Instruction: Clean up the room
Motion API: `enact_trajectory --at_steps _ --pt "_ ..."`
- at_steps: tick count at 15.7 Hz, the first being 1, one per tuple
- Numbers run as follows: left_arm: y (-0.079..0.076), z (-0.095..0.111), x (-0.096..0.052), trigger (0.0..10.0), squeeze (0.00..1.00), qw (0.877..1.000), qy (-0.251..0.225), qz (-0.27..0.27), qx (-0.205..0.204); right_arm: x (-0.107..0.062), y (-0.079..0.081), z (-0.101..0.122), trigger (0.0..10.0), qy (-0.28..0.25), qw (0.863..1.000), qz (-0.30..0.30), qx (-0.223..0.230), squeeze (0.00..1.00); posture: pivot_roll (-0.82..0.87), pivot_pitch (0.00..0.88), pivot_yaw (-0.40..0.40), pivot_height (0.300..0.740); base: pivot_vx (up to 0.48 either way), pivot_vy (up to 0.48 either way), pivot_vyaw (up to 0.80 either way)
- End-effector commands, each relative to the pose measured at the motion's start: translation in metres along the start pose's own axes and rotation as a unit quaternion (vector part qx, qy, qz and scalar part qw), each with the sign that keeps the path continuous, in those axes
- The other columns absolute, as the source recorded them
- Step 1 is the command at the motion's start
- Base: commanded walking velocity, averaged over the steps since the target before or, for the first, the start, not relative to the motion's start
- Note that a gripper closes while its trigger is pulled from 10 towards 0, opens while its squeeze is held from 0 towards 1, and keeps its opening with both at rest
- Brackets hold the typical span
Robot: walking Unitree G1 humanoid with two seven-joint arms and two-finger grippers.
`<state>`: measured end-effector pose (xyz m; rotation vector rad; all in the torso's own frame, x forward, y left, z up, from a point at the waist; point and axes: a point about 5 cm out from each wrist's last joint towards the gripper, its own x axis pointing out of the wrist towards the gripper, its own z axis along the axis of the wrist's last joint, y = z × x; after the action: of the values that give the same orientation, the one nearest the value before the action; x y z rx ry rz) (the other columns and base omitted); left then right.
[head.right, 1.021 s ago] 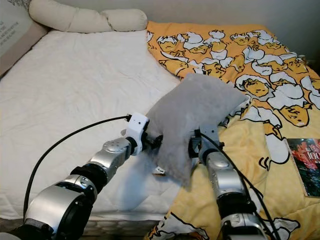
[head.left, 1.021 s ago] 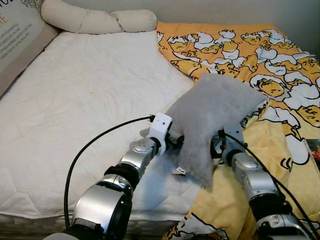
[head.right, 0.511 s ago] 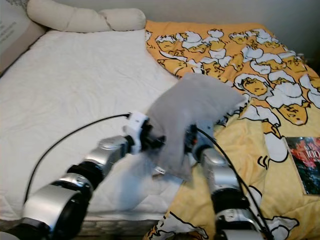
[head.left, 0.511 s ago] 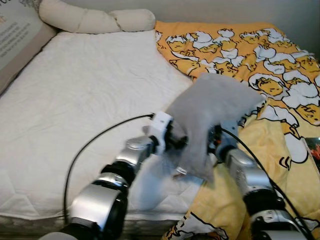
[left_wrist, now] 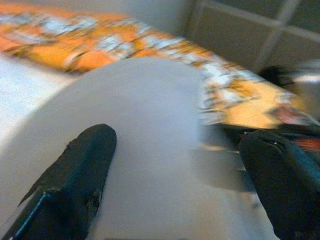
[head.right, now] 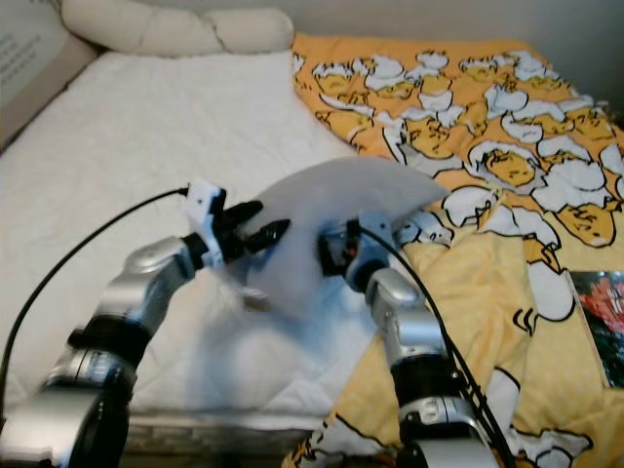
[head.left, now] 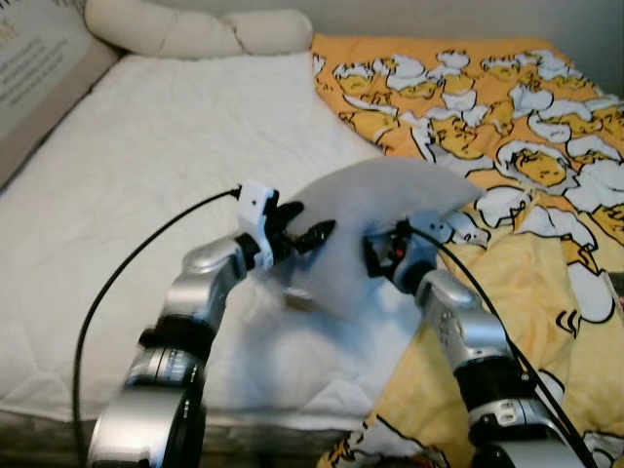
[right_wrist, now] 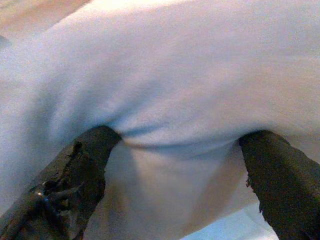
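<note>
A grey pillow (head.left: 375, 210) hangs above the white mattress (head.left: 146, 185), beside the yellow duvet (head.left: 526, 146). The right gripper (right_wrist: 175, 175) presses spread fingers into its underside. The left gripper (head.left: 302, 234), fingers parted and holding nothing, points at its near edge.

One grey pillow (head.left: 375, 219), one long bolster (head.left: 195, 32), one duvet (head.left: 507, 127), one book (head.right: 603, 322), two hands

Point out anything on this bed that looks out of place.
The yellow patterned duvet is bunched to the bed's right side, leaving the white mattress bare. A book lies on the duvet's edge. The grey pillow is off the bed, at the right gripper.
</note>
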<state>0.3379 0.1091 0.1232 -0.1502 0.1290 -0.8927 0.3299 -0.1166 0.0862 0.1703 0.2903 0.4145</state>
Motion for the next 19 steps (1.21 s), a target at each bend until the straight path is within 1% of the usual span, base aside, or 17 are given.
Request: enact_trajectory --at_steps 1,3,4,5,6,7,8,9,10,11,12,13,14,15,16,17,19 --pt "-0.013 0.006 -0.003 10.0 0.4 0.999 0.003 -0.044 0.014 -0.001 0.005 0.01 10.0 -0.014 1.0 0.025 -0.009 0.0 0.03 0.004 0.022 0.74 0.0 0.0 0.0" --pt "-0.031 0.009 -0.02 10.0 0.39 0.996 0.006 -0.088 0.026 -0.012 -0.007 0.012 10.0 -0.011 0.999 0.036 -0.024 0.0 0.04 0.003 0.012 0.74 0.0 0.0 0.0" --pt "-0.034 0.01 -0.023 10.0 0.39 0.995 0.007 -0.093 0.026 -0.015 -0.012 0.012 10.0 -0.007 0.999 0.034 -0.026 0.0 0.04 0.003 0.012 0.74 0.0 0.0 0.0" --pt "-0.04 0.01 -0.029 10.0 0.4 0.995 0.009 -0.098 0.022 -0.024 -0.028 0.006 10.0 0.01 0.999 0.02 -0.035 0.0 0.04 0.002 0.011 0.74 0.0 0.0 0.0" --pt "-0.04 0.006 -0.032 10.0 0.4 0.995 0.017 -0.091 0.019 -0.032 -0.042 -0.001 10.0 0.03 0.998 0.003 -0.053 0.0 0.04 0.002 0.011 0.74 0.0 0.0 0.0" --pt "-0.04 0.005 -0.032 10.0 0.4 0.996 0.022 -0.088 0.019 -0.034 -0.047 -0.003 10.0 0.036 0.998 -0.002 -0.06 0.0 0.04 0.002 0.013 0.74 0.0 0.0 0.0" --pt "-0.039 0.004 -0.035 10.0 0.4 0.996 0.029 -0.077 0.03 -0.04 -0.056 -0.006 10.0 0.052 0.996 -0.012 -0.071 0.0 0.04 0.002 0.015 0.74 0.0 0.0 0.0" --pt "-0.037 0.005 -0.036 10.0 0.4 0.996 0.031 -0.07 0.035 -0.043 -0.059 -0.006 10.0 0.056 0.996 -0.015 -0.074 0.0 0.04 0.002 0.018 0.74 0.0 0.0 0.0" --pt "-0.032 0.009 -0.038 10.0 0.4 0.997 0.028 -0.05 0.044 -0.047 -0.066 -0.005 10.0 0.061 0.995 -0.022 -0.079 0.0 0.04 0.002 0.019 0.74 0.0 0.0 0.0" --pt "-0.011 0.021 -0.04 10.0 0.39 0.998 0.013 0.01 0.054 -0.052 -0.079 -0.001 10.0 0.062 0.994 -0.038 -0.08 0.0 0.04 0.002 0.024 0.74 0.0 0.0 0.0" --pt "0.009 0.027 -0.041 10.0 0.39 0.996 0.004 0.073 0.06 -0.055 -0.086 0.0 10.0 0.066 0.993 -0.048 -0.084 0.0 0.04 0.001 0.026 0.74 0.0 0.0 0.0" --pt "0.024 0.03 -0.041 10.0 0.39 0.99 0.001 0.122 0.064 -0.057 -0.091 0.0 10.0 0.071 0.992 -0.056 -0.087 0.0 0.04 0.0 0.027 0.74 0.0 0.0 0.0" --pt "0.036 0.031 -0.039 10.0 0.39 0.983 0.003 0.169 0.075 -0.058 -0.093 -0.001 10.0 0.074 0.991 -0.064 -0.092 0.0 0.04 0.0 0.026 0.74 0.0 0.0 0.0" --pt "0.047 0.029 -0.034 10.0 0.4 0.972 0.011 0.219 0.084 -0.056 -0.093 -0.003 10.0 0.077 0.99 -0.078 -0.091 0.0 0.03 0.0 0.025 0.74 0.0 0.0 0.0" --pt "0.051 0.026 -0.029 10.0 0.4 0.964 0.021 0.249 0.09 -0.053 -0.092 -0.004 10.0 0.076 0.989 -0.094 -0.088 0.0 0.03 0.0 0.025 0.74 0.0 0.0 0.0" --pt "0.053 0.022 -0.024 10.0 0.4 0.957 0.036 0.267 0.104 -0.049 -0.089 -0.006 10.0 0.073 0.989 -0.105 -0.081 0.0 0.03 0.0 0.027 0.74 0.0 0.0 0.0" --pt "0.047 0.006 -0.009 10.0 0.4 0.953 0.073 0.264 0.131 -0.04 -0.081 -0.01 10.0 0.054 0.987 -0.139 -0.054 0.0 0.03 0.0 0.032 0.74 0.0 0.0 0.0"
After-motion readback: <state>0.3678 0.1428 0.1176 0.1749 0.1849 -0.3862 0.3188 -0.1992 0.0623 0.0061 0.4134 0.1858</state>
